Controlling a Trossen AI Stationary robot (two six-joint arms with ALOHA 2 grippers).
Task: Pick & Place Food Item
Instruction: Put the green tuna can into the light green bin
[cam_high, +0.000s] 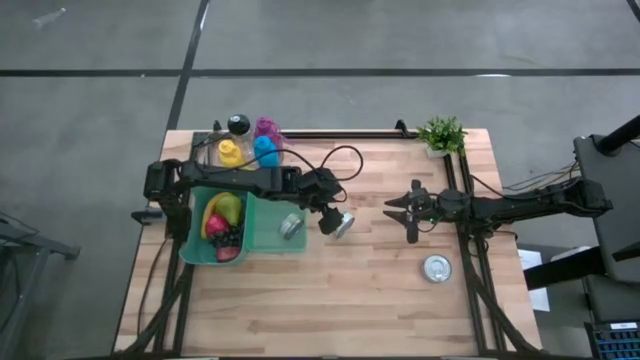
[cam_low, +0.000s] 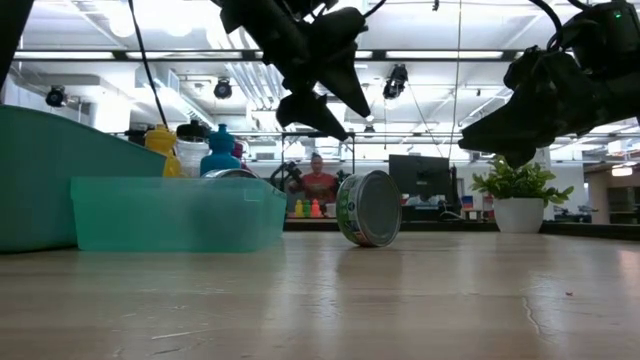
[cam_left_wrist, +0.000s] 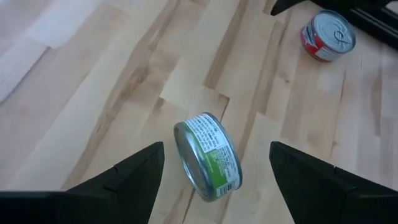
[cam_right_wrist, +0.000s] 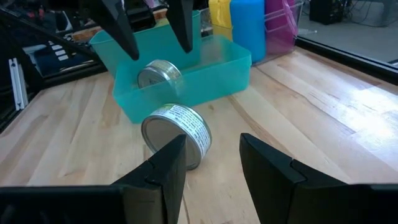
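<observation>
A green-labelled can (cam_left_wrist: 208, 155) lies on its curved side on the wooden table (cam_high: 380, 300), just right of a teal bin (cam_high: 262, 240). My left gripper (cam_high: 328, 212) hangs open above the can, slanting down, and in the low view its fingertips (cam_low: 318, 112) stand clear over the can (cam_low: 370, 208). My right gripper (cam_right_wrist: 212, 155) waits to the can's right, pointing at it nearly level, with a narrow gap between its fingers and nothing in it.
The teal bin holds another can (cam_high: 291, 226). Beside it on the left, a green basket (cam_high: 195, 215) holds toy fruit. Coloured bottles (cam_high: 250, 150) stand at the far left, and a potted plant (cam_high: 442, 133) at the far right. A red-labelled can (cam_high: 436, 268) stands near right.
</observation>
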